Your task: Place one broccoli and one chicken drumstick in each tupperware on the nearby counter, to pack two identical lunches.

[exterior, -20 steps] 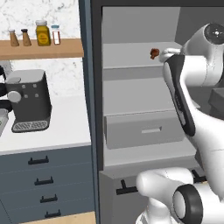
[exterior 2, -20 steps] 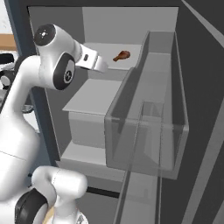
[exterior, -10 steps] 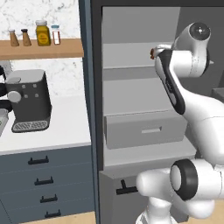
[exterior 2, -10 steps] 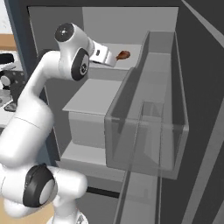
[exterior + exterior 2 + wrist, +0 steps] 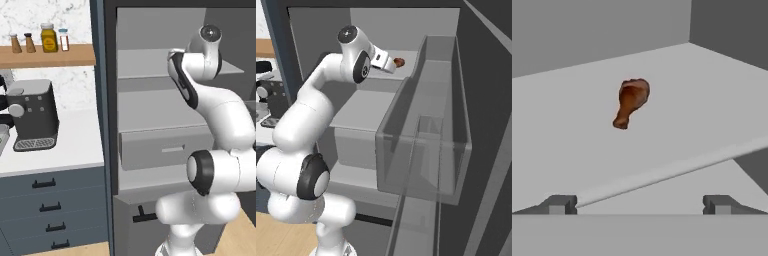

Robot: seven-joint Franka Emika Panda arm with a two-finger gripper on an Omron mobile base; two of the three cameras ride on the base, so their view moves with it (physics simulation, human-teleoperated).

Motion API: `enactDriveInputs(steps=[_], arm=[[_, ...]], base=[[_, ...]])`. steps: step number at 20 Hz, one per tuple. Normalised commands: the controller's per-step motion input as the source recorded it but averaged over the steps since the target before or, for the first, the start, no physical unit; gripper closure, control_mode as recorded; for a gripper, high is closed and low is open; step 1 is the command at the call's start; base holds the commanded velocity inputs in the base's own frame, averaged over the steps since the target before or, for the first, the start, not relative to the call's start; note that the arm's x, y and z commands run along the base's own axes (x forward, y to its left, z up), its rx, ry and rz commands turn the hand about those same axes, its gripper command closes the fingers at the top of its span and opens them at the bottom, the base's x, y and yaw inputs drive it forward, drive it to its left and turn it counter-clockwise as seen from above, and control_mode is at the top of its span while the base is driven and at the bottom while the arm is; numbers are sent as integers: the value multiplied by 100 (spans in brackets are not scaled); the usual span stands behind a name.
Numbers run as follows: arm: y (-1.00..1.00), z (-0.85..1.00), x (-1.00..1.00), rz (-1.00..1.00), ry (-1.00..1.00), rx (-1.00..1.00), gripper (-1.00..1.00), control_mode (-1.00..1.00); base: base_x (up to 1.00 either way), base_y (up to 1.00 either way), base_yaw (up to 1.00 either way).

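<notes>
A reddish-brown chicken drumstick lies on the grey upper shelf of an open fridge, plump end up and to the right in the hand view. My gripper is open and empty, its fingertips spread wide, a short way in front of the shelf's edge. In the right base view the gripper sits just left of the drumstick. The white counter lies to the left of the fridge. The broccoli and the tupperware are out of view.
The open fridge door with its clear bins stands close on the right. A grey drawer sits below the shelves. A black coffee machine stands on the counter, under a wooden wall shelf with bottles.
The arm has swung and stretched deeper into the fridge, and the gripper has come closer to the drumstick. The jaws have stayed open. The drumstick has not moved.
</notes>
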Motion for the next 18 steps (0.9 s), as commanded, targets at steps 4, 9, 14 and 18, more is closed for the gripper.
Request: enactDriveInputs(steps=[4,9,14,18], arm=[[-23,0,67,-2,0,2,-100,-100],[-17,-6,46,0,0,0,-100,-100],[-14,-15,46,0,1,0,-100,-100],[-1,-24,56,0,0,0,-100,-100]], base=[[0,0,0],[0,0,0],[0,0,0],[0,0,0]])
